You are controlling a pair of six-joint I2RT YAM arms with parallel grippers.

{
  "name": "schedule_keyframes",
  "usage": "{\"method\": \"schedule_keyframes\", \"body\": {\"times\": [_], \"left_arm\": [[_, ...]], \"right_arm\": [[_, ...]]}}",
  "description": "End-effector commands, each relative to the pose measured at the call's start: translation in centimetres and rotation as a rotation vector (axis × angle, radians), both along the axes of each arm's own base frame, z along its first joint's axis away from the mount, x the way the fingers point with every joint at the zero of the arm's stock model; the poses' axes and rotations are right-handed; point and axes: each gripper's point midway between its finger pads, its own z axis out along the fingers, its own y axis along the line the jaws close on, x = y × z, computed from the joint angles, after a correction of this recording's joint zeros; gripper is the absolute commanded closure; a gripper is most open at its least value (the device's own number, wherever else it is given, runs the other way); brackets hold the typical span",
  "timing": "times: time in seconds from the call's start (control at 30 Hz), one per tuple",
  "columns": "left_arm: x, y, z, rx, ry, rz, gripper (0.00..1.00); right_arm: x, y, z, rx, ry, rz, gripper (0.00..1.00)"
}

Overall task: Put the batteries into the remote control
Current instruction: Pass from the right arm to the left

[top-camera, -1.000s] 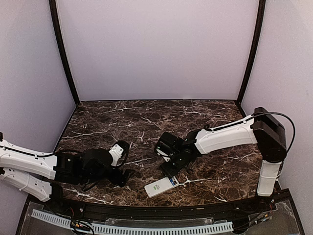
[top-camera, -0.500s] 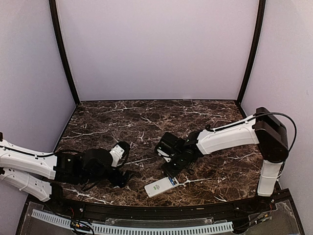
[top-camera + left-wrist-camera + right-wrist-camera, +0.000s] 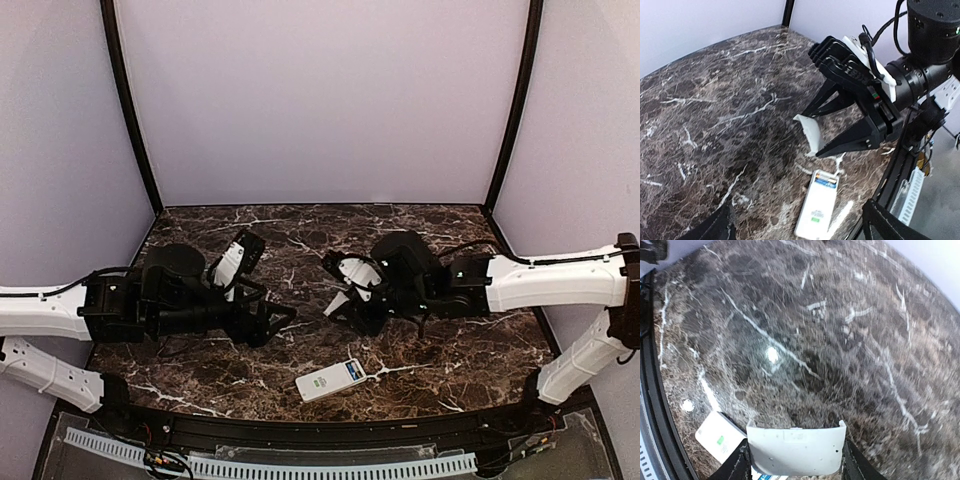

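**Top view.** Dark veined worktop [image 3: 300,235], closed in by pale walls [image 3: 320,100] at the left, right and top of the frame. A black rail [image 3: 300,428] runs along its lower edge.

- **Left gripper** [image 3: 279,325]: hangs left of centre with its jaws spread wide and nothing between them. In its own wrist view the two fingers sit at the bottom corners of the frame.
- **Right gripper** [image 3: 813,133]: faces it from right of centre. Its jaws are clamped on opposite edges of a white cover plate [image 3: 795,452], which is tilted and raised above the marble. The two grippers are near each other but apart.
- **Remote control** [image 3: 332,380]: lies flat at lower centre, below the gap between the grippers and touched by neither. It sits at an angle, with its lower-left corner close to the worktop's front edge.
- **Batteries** [image 3: 825,180]: in the left wrist view they show as a blue strip in the uncovered end of the remote, the end nearest the plate.

Bare marble stretches from both grippers up to the back wall. It also reaches the left and right edges, apart from where the arms cross above it.
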Motion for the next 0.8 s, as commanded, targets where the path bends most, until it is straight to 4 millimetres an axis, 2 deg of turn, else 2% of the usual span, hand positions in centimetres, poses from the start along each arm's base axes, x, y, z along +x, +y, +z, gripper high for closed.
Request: {"method": "schedule_keyframes", "body": {"times": [0.0, 0.03, 0.07, 0.1, 0.13, 0.23, 0.27, 0.3, 0.33, 0.37, 0.4, 0.43, 0.5, 0.6, 0.77], "left_arm": [[-0.4, -1.6, 3.4, -0.073, 0.047, -0.054, 0.14], [-0.2, -2.1, 4.1, -0.075, 0.056, -0.059, 0.14], [0.3, -2.5, 3.7, -0.071, 0.088, -0.061, 0.15], [1.2, -2.5, 4.8, -0.091, 0.098, -0.046, 0.18], [1.4, -3.0, 4.6, -0.102, 0.139, -0.050, 0.20], [3.1, -3.3, 6.6, -0.186, 0.224, -0.061, 0.28], [3.5, -3.5, 6.5, -0.190, 0.247, -0.056, 0.28], [4.1, -3.5, 7.5, -0.211, 0.247, -0.056, 0.29], [4.4, -3.8, 7.3, -0.202, 0.254, -0.055, 0.30], [4.7, -4.0, 8.1, -0.214, 0.248, -0.064, 0.30], [4.9, -4.3, 7.5, -0.192, 0.258, -0.067, 0.30], [5.2, -4.5, 8.0, -0.196, 0.258, -0.075, 0.30], [5.6, -5.0, 7.1, -0.166, 0.289, -0.079, 0.32], [6.2, -5.4, 5.7, -0.145, 0.345, -0.075, 0.46], [6.9, -5.9, 5.5, -0.137, 0.354, -0.095, 0.52]], "right_arm": [[-0.6, 2.2, 6.5, 0.191, -0.195, 0.151, 0.62], [-0.6, 2.3, 7.2, 0.201, -0.223, 0.167, 0.63], [-0.5, 2.4, 7.9, 0.206, -0.252, 0.180, 0.63], [-0.3, 2.6, 8.3, 0.208, -0.276, 0.188, 0.63], [-0.1, 2.8, 8.8, 0.205, -0.296, 0.195, 0.63], [0.5, 3.4, 9.5, 0.184, -0.337, 0.207, 0.63], [0.6, 3.5, 9.7, 0.179, -0.349, 0.209, 0.63], [0.8, 3.8, 10.1, 0.179, -0.364, 0.214, 0.63], [0.9, 3.9, 10.2, 0.177, -0.375, 0.220, 0.63], [0.9, 4.1, 10.6, 0.183, -0.386, 0.223, 0.63], [1.0, 4.2, 10.8, 0.185, -0.396, 0.227, 0.63], [1.1, 4.4, 11.1, 0.189, -0.406, 0.229, 0.64], [1.3, 4.6, 11.4, 0.190, -0.425, 0.234, 0.64], [1.6, 4.9, 11.7, 0.187, -0.442, 0.242, 0.64], [2.3, 5.3, 11.2, 0.183, -0.426, 0.245, 0.64]]}}
